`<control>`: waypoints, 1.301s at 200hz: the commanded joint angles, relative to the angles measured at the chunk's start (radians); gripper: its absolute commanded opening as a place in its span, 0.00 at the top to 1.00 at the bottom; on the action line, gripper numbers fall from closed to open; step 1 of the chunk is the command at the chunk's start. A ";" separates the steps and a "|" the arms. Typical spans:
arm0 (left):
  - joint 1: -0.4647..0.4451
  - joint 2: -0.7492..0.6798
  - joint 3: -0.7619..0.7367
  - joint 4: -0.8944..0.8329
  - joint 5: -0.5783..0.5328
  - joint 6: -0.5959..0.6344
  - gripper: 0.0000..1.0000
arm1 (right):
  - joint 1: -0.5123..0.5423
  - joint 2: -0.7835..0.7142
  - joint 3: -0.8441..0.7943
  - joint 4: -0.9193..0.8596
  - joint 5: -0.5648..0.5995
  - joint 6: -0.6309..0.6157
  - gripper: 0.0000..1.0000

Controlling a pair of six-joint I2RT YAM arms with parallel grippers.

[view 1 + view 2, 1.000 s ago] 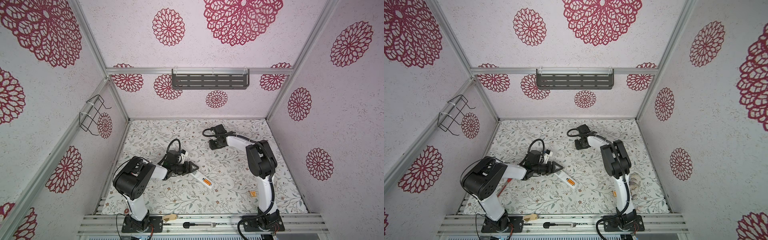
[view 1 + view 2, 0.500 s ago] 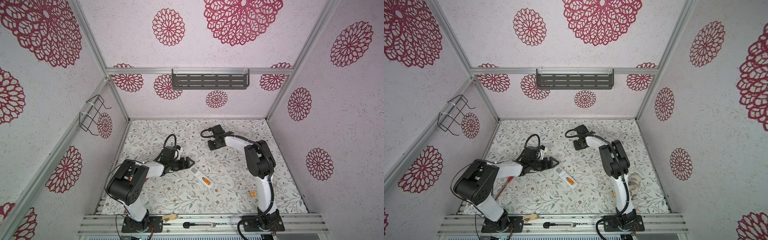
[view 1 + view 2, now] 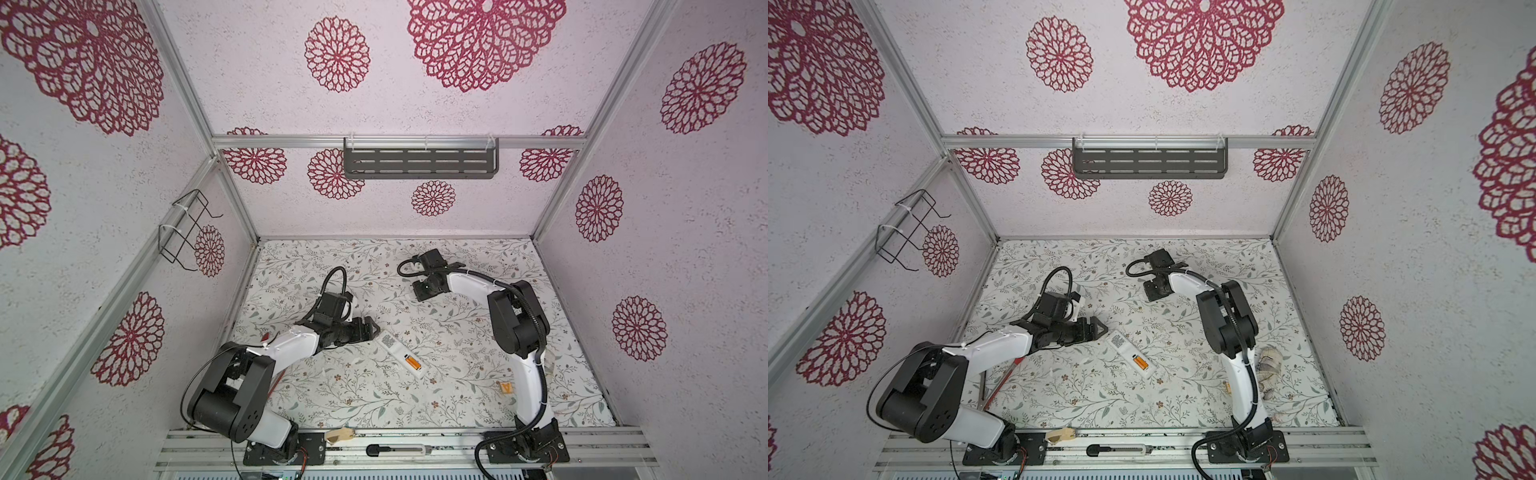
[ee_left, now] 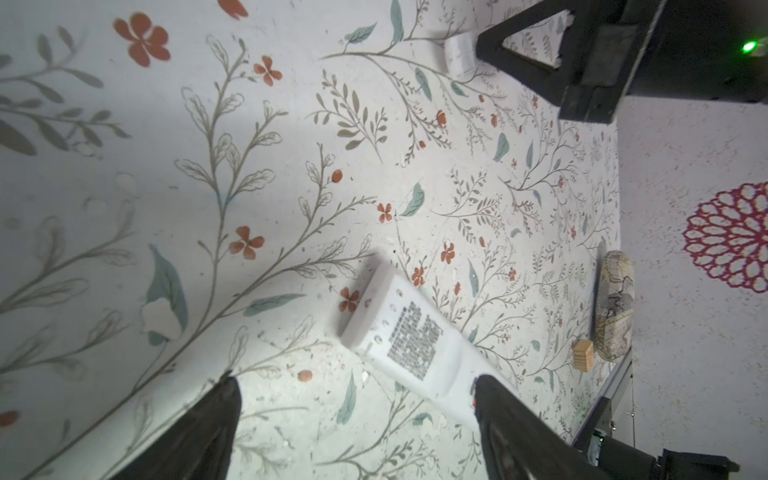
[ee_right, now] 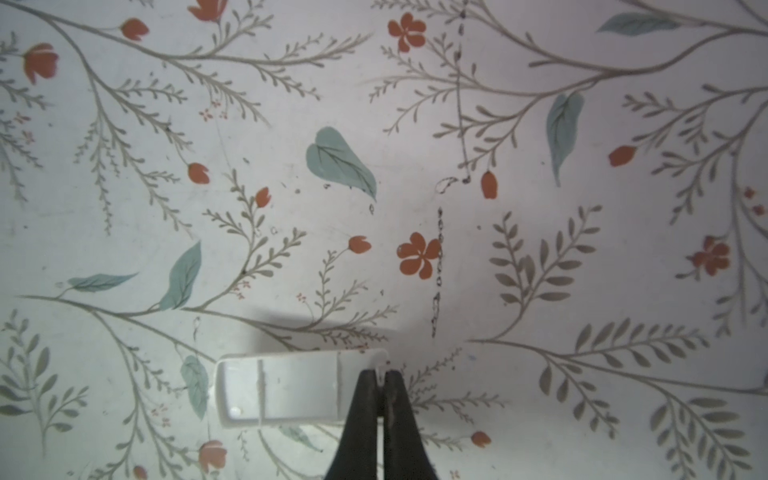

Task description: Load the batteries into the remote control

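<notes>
The remote control (image 3: 400, 353) lies back-up on the floral table (image 3: 457, 332), near the middle and somewhat toward the left arm's side. Its compartment is uncovered and the orange batteries (image 3: 411, 363) show inside it; whether they sit fully home is too small to tell. In both top views its long axis runs on a diagonal. The printed-label end points at the left gripper (image 3: 374, 327), and the battery end points away from it, toward the front rail. That gripper is just beside the label end, with its jaws spread wide and nothing between them. The left wrist view shows one finger (image 4: 507, 428) overlapping the remote's edge, though contact cannot be confirmed. The right gripper (image 5: 379, 374) is well apart, toward the back of the table, with its jaws pressed together on the thin edge of the white battery cover (image 5: 282, 390). It cannot be told whether the cover rests on the table or hangs just above it. The next step is probably fitting that cover. If so, the right arm must carry it forward to the remote's far end and line it up along the diagonal, while the nearer left arm is placed to steady the body. The path between looks free. An orange-yellow tag (image 3: 506, 387), a small wooden block (image 4: 584, 353) and a map-printed pouch (image 3: 1268, 365) lie off beside the right arm's base, and a red-handled tool (image 3: 1007, 372) lies under the left arm.
</notes>
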 commanded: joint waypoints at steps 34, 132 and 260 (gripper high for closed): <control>0.006 -0.127 0.077 -0.095 0.089 0.058 0.02 | 0.035 -0.269 -0.190 0.102 -0.018 -0.071 1.00; -0.017 -0.213 0.130 -0.137 0.344 -0.006 0.03 | 0.117 -0.950 -0.871 0.602 -0.090 -0.102 1.00; -0.125 -0.328 0.059 0.125 0.521 -0.239 0.01 | 0.137 -1.361 -1.228 0.961 -0.363 -0.102 1.00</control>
